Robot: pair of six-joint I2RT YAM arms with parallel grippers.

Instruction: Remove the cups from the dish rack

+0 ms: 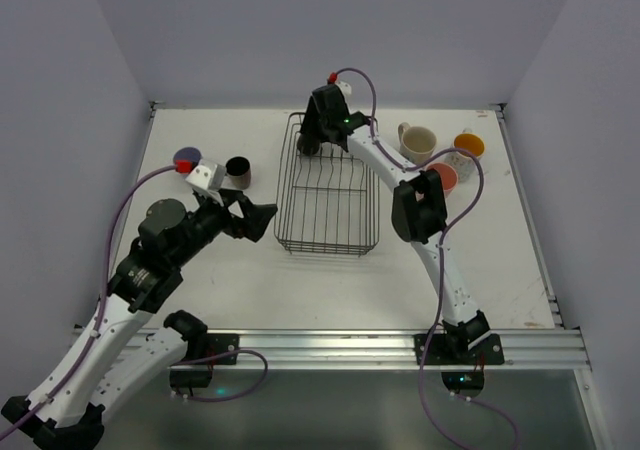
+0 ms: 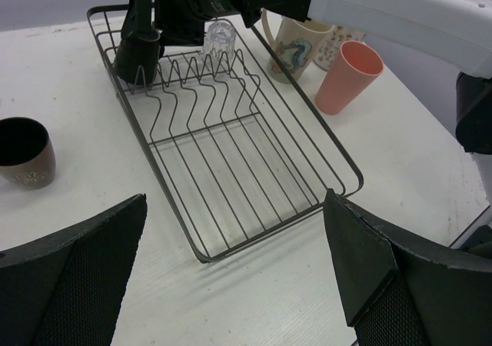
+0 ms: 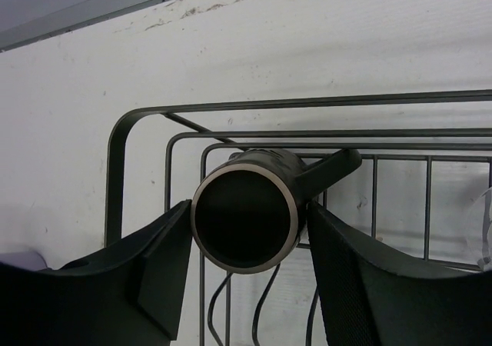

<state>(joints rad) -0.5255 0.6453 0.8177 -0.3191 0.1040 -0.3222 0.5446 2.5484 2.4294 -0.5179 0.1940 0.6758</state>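
Dish rack: the dish rack [image 1: 327, 200] stands mid-table, nearer the far edge, its long side running from near to far.
Black mug: the black mug [image 3: 246, 219] lies on its side in the rack's far left corner, with its mouth toward the right wrist camera and its handle sticking out sideways.
Right hand: the right hand [image 3: 247, 206] reaches into that corner. Its fingers stand on either side of the mug, right at its wall; I cannot tell whether they press it.
Clear glass: the clear glass [image 2: 219, 37] sits among the rack's upright wires at the far end, just beside the black mug.
Left hand: the left hand [image 2: 234, 198] is spread wide and holds nothing. It sits above the table [image 1: 300, 280], off the rack's near left corner.
Brown mug: the brown mug [image 2: 23, 154] stands upright on the table left of the rack.
Lavender tumbler: the lavender tumbler [image 1: 186, 155] stands further toward the left edge, partly hidden by the left wrist.
Right of the rack: the cream printed mug [image 2: 294, 50], the pink tumbler [image 2: 348, 77] and the orange-lined tumbler [image 1: 468, 145] stand together toward the far right corner.
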